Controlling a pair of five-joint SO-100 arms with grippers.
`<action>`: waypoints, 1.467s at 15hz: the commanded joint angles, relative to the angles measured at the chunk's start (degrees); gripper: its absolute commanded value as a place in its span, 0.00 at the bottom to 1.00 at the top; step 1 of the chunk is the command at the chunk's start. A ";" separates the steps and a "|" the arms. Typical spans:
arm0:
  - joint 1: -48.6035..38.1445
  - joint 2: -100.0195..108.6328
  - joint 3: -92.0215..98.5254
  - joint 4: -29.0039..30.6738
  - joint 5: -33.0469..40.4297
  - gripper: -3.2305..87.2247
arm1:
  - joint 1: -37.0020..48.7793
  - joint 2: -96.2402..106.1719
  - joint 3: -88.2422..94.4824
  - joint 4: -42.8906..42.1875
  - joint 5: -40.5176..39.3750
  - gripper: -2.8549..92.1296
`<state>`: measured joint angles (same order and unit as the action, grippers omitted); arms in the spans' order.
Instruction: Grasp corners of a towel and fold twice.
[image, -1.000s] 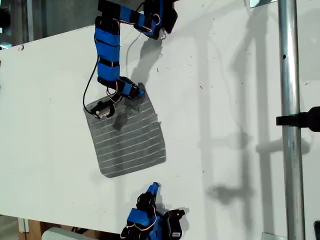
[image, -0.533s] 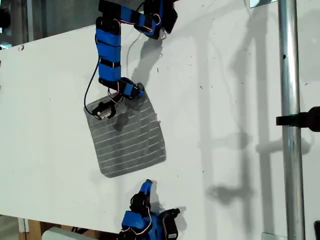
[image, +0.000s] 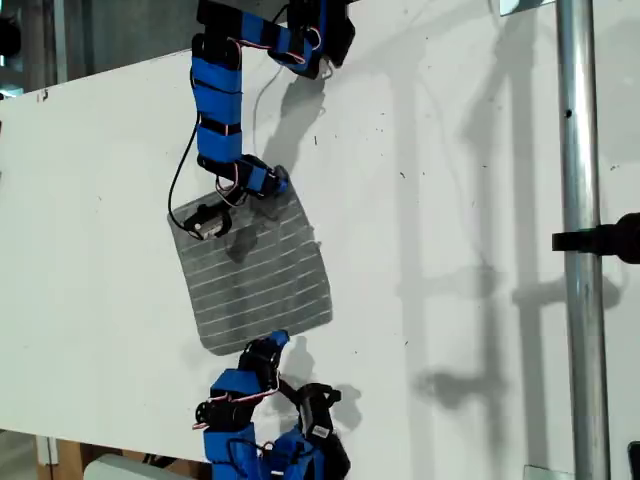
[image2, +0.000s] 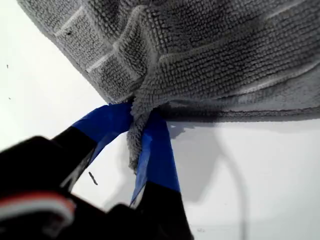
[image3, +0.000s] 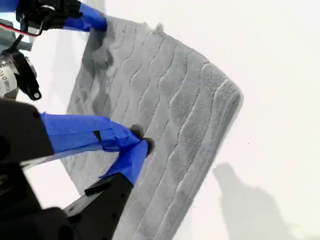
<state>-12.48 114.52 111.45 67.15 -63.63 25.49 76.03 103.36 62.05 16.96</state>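
Note:
The grey striped towel (image: 255, 275) lies flat on the white table (image: 450, 200), towards the exterior view's left. My first gripper (image: 275, 188) reaches down from the far arm and is shut on the towel's far corner; the first wrist view shows that corner (image2: 135, 145) pinched between the blue fingers, with my first gripper (image2: 137, 125) at the bunched towel (image2: 210, 50). My second gripper (image: 275, 343) comes from the near arm and sits at the towel's near edge. Over the towel (image3: 165, 100), my second gripper (image3: 142, 144) has its fingertips together, nothing showing between them.
A metal pole (image: 580, 250) with a black clamp (image: 605, 240) stands at the exterior view's right. A black cable (image: 180, 170) loops beside the far arm. The table's near edge runs just below the near arm's base.
My second gripper has swung towards the exterior view's left and up, from bare table to the towel's near edge. My first gripper has stayed on the far corner.

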 joint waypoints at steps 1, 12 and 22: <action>2.20 -7.56 -12.74 3.25 4.39 0.01 | -0.26 0.18 -0.62 -0.97 -0.53 0.03; 2.02 -39.90 -21.36 6.33 3.08 0.53 | -0.70 0.44 -0.35 -1.05 -0.53 0.03; 0.62 -52.82 -36.04 12.83 8.26 0.01 | -0.79 2.20 1.41 -1.85 -0.53 0.03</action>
<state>-11.25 59.94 77.52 78.66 -55.37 24.87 76.82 104.50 61.08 16.96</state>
